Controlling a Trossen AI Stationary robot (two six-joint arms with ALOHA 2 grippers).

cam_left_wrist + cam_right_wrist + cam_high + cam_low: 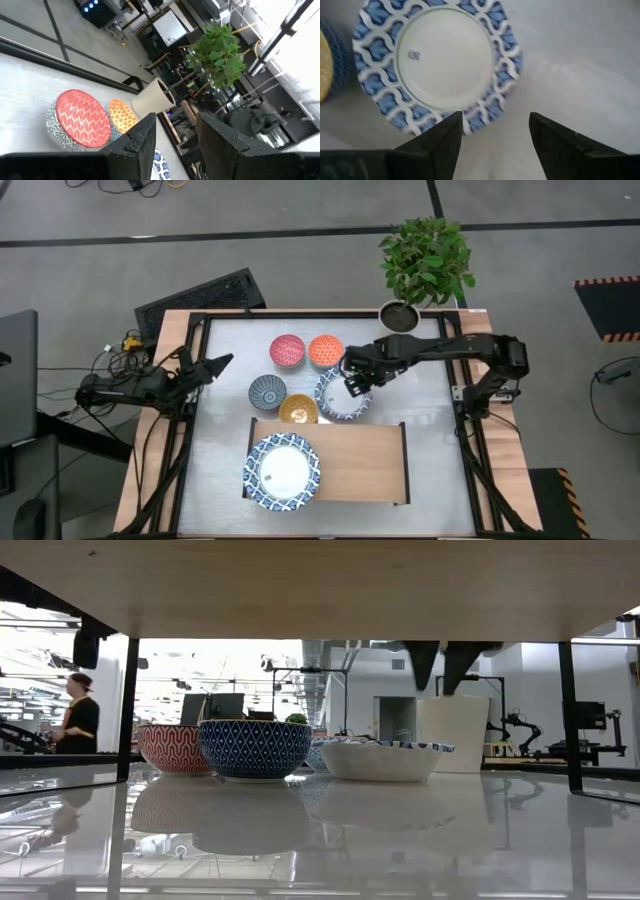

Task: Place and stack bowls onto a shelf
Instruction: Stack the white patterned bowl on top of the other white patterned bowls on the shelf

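My right end effector hangs spread just above the near rim of a large blue-and-white bowl, which sits on the table right against the back edge of the shelf. To take it well, I judge I should lower one finger inside the rim and one outside, pinch firmly, then lift clear of the yellow bowl touching its side. Another large bowl already sits on the shelf's left end. Farther back stand the dark blue bowl, pink-red bowl and orange bowl. My left end effector waits spread at the table's left edge. From table height, my right fingertips show below the shelf board.
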